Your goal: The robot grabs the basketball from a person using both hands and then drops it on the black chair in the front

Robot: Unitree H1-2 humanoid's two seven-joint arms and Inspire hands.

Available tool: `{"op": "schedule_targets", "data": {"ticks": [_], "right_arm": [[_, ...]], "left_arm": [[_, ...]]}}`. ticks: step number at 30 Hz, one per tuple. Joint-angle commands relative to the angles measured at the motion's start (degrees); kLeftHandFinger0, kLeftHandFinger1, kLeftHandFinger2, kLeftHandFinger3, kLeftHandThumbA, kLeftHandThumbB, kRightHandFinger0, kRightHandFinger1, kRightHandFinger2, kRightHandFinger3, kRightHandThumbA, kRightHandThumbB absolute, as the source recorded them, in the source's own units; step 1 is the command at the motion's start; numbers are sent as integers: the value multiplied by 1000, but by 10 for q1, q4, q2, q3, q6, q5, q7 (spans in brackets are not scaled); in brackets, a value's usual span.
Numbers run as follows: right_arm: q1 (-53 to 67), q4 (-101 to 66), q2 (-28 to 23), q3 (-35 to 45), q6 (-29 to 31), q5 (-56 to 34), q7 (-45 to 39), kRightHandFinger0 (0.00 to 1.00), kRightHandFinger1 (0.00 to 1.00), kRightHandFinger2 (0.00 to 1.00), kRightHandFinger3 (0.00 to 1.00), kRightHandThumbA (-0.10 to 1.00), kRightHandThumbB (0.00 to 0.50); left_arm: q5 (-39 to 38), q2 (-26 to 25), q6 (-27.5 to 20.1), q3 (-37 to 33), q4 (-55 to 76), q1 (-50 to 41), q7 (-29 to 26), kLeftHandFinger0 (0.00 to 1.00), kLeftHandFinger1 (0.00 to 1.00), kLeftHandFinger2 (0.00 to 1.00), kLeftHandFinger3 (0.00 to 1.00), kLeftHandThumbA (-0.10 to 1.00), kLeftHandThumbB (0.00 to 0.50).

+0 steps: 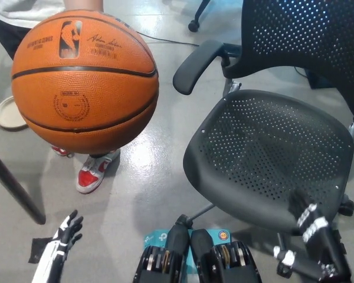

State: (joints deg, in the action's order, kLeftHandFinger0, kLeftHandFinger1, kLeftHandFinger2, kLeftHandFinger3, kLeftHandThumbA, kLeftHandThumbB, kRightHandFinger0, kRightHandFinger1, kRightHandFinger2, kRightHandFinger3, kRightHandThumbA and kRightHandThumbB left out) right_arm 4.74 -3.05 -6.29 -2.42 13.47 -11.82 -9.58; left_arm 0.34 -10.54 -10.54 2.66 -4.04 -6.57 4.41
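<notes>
An orange basketball [84, 79] fills the upper left of the head view, held up from above by a person whose arm and white shirt show at the top edge. The black office chair [270, 150] with a perforated seat and mesh back stands at the right. My white left hand [66, 232] is low at the bottom left, fingers spread, well below the ball and touching nothing. My black right hand [310, 227] sits at the bottom right over the chair seat's front edge, fingers apart and empty.
The person's red and white shoes [94, 172] stand on the grey floor under the ball. A dark table leg [12, 186] slants at the left. A round beige disc [9, 113] lies at the far left. A cable runs along the floor at the top.
</notes>
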Motion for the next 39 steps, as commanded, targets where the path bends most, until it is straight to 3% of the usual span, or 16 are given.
{"op": "schedule_targets", "data": {"ticks": [1, 4, 9, 11, 19, 24, 34, 37, 39], "right_arm": [[-57, -124, 7, 3, -72, -48, 7, 1000, 1000, 1000, 1000, 1000, 277], [-110, -142, 13, 1, -114, -40, 17, 1000, 1000, 1000, 1000, 1000, 324], [-176, -132, 42, -3, -162, -28, 35, 1000, 1000, 1000, 1000, 1000, 332], [-204, -112, 49, -7, -169, -28, 29, 1000, 1000, 1000, 1000, 1000, 303], [-299, -13, 101, 1, -187, -46, 28, 1000, 1000, 1000, 1000, 1000, 305], [-349, 45, 123, 9, -196, -59, 22, 1000, 1000, 1000, 1000, 1000, 350], [-408, 113, 158, 33, -191, -109, -1, 1000, 1000, 1000, 1000, 1000, 381], [-419, 109, 172, 37, -200, -124, 1, 1000, 1000, 1000, 1000, 1000, 427], [-421, 106, 175, 38, -203, -128, -1, 1000, 1000, 1000, 1000, 1000, 429]], "left_arm": [[-15, 1, -8, 46, 107, 1, -37, 1000, 1000, 1000, 1000, 1000, 112], [-23, 4, 14, 71, 153, 16, -41, 1000, 1000, 1000, 1000, 1000, 110], [-37, -3, 51, 99, 200, 41, -39, 1000, 1000, 1000, 1000, 1000, 112], [-40, -2, 56, 108, 204, 55, -41, 1000, 1000, 1000, 1000, 1000, 113], [-43, -8, 83, 122, 201, 100, -39, 1000, 1000, 1000, 1000, 1000, 142], [-28, -6, 96, 118, 203, 126, -44, 1000, 1000, 1000, 1000, 1000, 153], [-13, -8, 127, 103, 200, 172, -40, 1000, 1000, 1000, 1000, 1000, 168], [-5, -4, 126, 100, 196, 182, -43, 1000, 1000, 1000, 1000, 1000, 151], [-5, -2, 127, 97, 196, 186, -42, 1000, 1000, 1000, 1000, 1000, 139]]}}
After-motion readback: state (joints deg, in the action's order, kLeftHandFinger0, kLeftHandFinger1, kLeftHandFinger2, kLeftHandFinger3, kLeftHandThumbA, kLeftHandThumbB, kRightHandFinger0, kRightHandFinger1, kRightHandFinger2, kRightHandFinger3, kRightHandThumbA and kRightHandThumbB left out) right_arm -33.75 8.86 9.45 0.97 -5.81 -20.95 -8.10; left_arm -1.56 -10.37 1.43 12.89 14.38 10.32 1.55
